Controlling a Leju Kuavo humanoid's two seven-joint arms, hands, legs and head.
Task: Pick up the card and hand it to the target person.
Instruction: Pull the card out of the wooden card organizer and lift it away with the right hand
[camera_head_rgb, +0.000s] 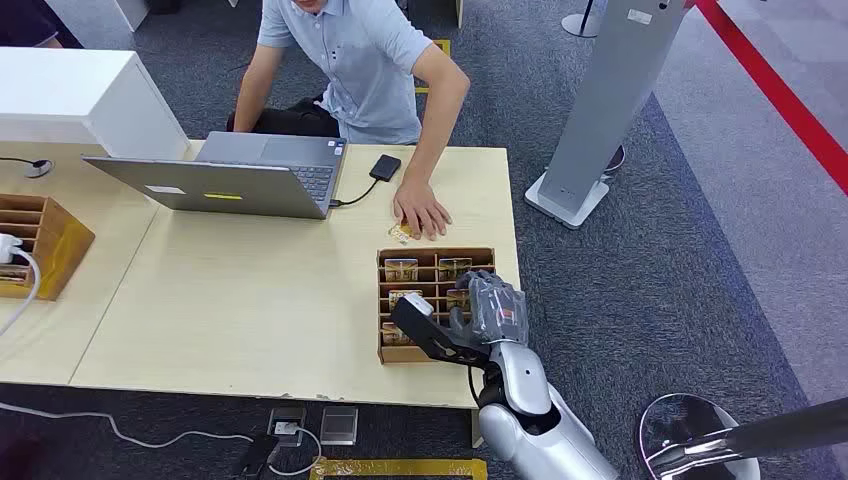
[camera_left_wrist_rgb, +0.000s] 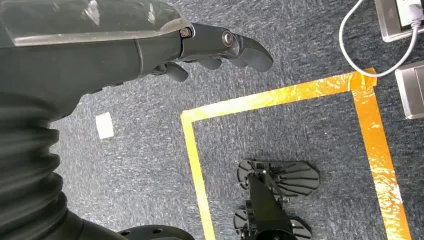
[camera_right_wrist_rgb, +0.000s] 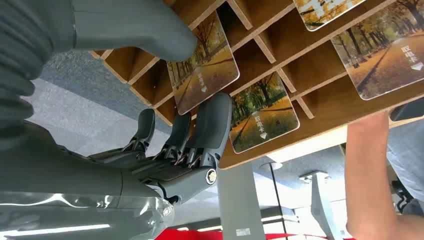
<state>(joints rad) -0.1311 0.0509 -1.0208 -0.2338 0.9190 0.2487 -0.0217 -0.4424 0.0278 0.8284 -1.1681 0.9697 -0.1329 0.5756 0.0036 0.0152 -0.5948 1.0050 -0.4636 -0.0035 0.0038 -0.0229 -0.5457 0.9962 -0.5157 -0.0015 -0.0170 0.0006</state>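
A wooden rack (camera_head_rgb: 383, 300) of small compartments near the table's right front edge holds several cards printed with autumn trees. My right hand (camera_head_rgb: 492, 308) reaches down into its right column. In the right wrist view the thumb (camera_right_wrist_rgb: 150, 30) touches the corner of one card (camera_right_wrist_rgb: 207, 70) standing in its slot, and the fingers (camera_right_wrist_rgb: 212, 122) lie along the card's other side, apart from the thumb. The card is not lifted. My left hand (camera_left_wrist_rgb: 220, 47) hangs over the carpet, open and holding nothing. The person (camera_head_rgb: 360, 60) leans over the far edge, one hand (camera_head_rgb: 420, 212) pressing a card (camera_head_rgb: 402, 234) on the table.
An open laptop (camera_head_rgb: 230, 180) and a black box (camera_head_rgb: 385, 166) lie at the table's far side. A second wooden rack (camera_head_rgb: 35, 245) stands at the left. A grey kiosk post (camera_head_rgb: 600, 100) stands to the right of the table. Yellow floor tape (camera_left_wrist_rgb: 280, 97) runs under my left hand.
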